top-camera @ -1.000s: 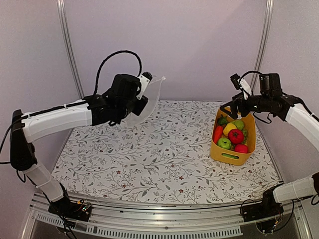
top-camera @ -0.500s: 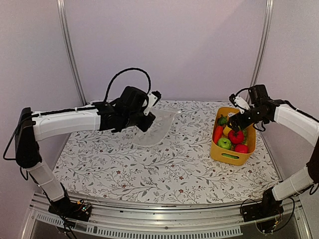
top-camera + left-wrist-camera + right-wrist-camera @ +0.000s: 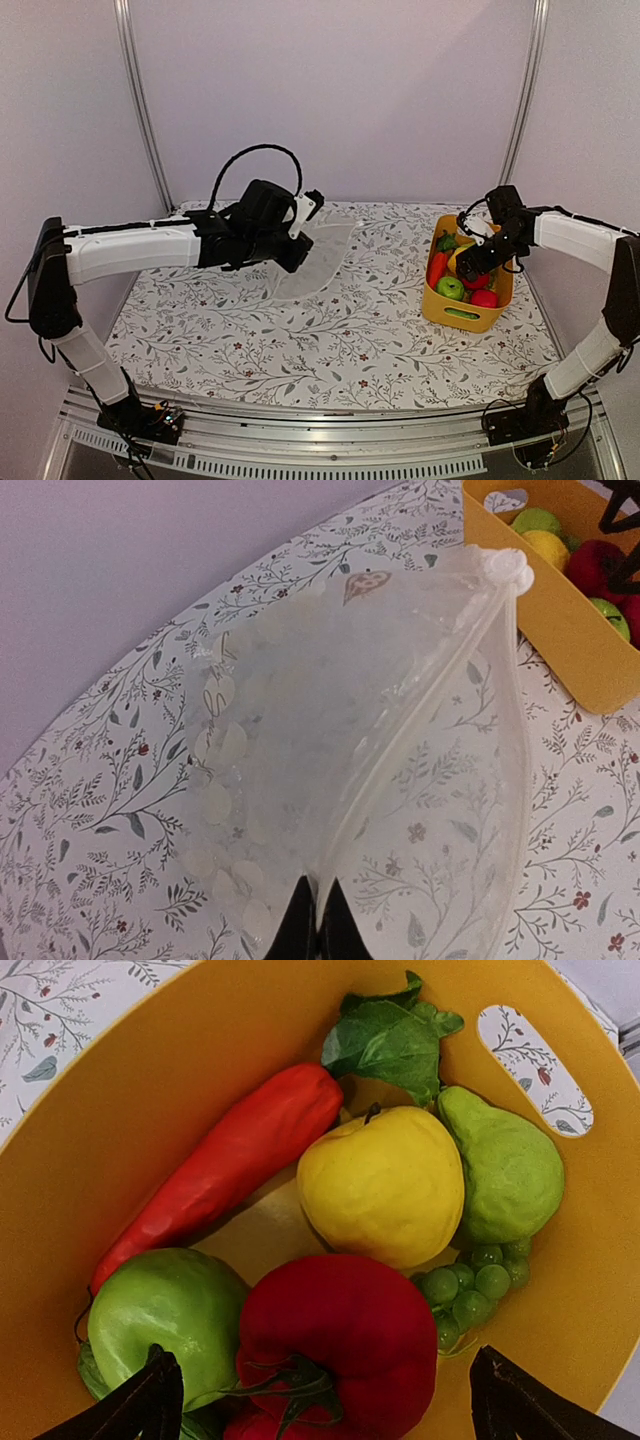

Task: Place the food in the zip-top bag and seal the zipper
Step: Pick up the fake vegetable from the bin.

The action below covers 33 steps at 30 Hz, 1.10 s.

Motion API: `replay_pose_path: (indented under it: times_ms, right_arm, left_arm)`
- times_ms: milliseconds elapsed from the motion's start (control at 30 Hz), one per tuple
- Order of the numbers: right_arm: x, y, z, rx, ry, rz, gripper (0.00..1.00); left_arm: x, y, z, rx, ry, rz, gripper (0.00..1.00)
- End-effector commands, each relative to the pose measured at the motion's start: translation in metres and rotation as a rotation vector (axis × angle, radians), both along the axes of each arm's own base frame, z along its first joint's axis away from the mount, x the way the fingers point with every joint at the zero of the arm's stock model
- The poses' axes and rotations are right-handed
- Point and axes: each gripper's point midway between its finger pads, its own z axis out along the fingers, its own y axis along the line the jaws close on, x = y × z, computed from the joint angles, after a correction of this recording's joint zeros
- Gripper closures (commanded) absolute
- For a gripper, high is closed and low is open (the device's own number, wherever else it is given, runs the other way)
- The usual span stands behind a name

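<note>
Red fruit [image 3: 335, 1340] just under right gripper [image 3: 320, 1360]

Bright, even, diffuse light from overhead; hardly any shadow.

Slightly soft and grainy from the top camera, with only faint shading on the tablecloth [image 3: 330, 330]. Pale sheen and milky haze across the zip-top bag [image 3: 400, 730] at the left wrist. Sharp, saturated colour on the food [image 3: 380, 1185] at the right wrist, with soft shade between the pieces.

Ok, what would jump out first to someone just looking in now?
The yellow bin on the right, packed with bright toy food, the open right hand poised over a red fruit. Then the dotted zip-top bag, pinched in the left hand left of centre, empty.
</note>
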Motion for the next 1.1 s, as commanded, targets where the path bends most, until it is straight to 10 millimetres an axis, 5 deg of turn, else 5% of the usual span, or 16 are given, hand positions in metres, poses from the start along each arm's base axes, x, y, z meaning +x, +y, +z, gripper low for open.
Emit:
replay_pose_path:
  times_ms: [0, 500, 667, 833, 1067]
  right_arm:
    - [-0.014, -0.016, -0.020, -0.060, 0.069, -0.045, 0.01]
    - [-0.002, -0.020, -0.041, -0.059, 0.119, -0.063, 0.16]
    - [0.002, -0.017, -0.036, -0.045, 0.104, -0.054, 0.35]
    - [0.006, -0.015, -0.002, -0.028, 0.026, -0.039, 0.45]
    - [-0.013, 0.028, 0.093, 0.183, -0.151, 0.163, 0.49]
  left_arm:
    - [-0.005, -0.004, 0.012, -0.042, -0.015, -0.017, 1.00]
    - [-0.009, -0.008, 0.013, -0.054, -0.006, -0.036, 1.00]
    - [-0.009, -0.010, 0.010, -0.052, -0.001, -0.040, 1.00]
    - [-0.007, -0.012, 0.006, -0.050, 0.005, -0.043, 1.00]
    - [0.000, -0.027, 0.017, -0.119, 0.015, -0.039, 1.00]
